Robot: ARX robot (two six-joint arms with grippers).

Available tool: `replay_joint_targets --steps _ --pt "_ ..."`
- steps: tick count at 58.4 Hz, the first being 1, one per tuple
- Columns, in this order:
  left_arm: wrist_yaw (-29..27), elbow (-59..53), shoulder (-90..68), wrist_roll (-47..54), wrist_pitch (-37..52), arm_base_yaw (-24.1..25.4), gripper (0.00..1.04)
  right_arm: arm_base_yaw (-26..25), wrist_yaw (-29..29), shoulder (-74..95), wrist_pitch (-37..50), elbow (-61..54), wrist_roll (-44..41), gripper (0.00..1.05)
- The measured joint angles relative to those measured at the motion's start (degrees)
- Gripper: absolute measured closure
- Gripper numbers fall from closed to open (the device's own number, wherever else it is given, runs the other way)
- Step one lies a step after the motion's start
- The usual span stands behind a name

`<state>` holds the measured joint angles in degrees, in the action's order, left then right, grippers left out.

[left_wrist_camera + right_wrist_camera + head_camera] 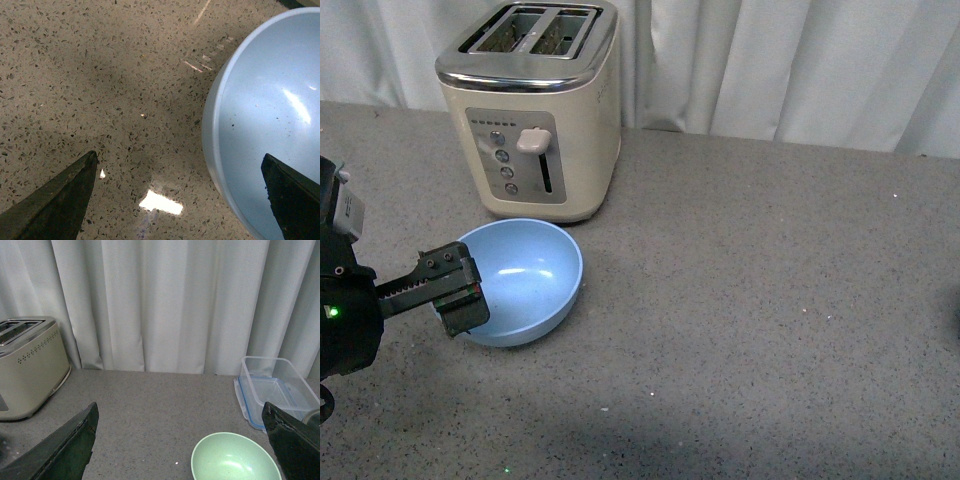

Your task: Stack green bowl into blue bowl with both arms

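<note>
Barely begun: the blue bowl [535, 270] sits before the toaster [535, 110], left gripper [460, 288] spread wide across its rim; the green bowl [235, 460] lies apart, near the wide-open, empty right gripper [180, 405].

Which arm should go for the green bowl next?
Right. The green bowl lies just ahead of the right gripper, fingers open; the left gripper straddles the rim of the blue bowl.

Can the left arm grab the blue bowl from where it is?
Probably yes. The left gripper has its fingers open around the blue bowl rim, one over the inside, one outside, with the rim in between.
</note>
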<state>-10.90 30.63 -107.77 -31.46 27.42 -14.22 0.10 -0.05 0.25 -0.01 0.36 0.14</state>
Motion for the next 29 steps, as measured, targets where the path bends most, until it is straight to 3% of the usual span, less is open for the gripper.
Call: replay_joint_targets --steps 29 --pt "-0.5 3.9 -2.9 1.4 -1.0 1.4 0.06 0.0 0.0 0.0 0.0 0.0 0.0 0.09"
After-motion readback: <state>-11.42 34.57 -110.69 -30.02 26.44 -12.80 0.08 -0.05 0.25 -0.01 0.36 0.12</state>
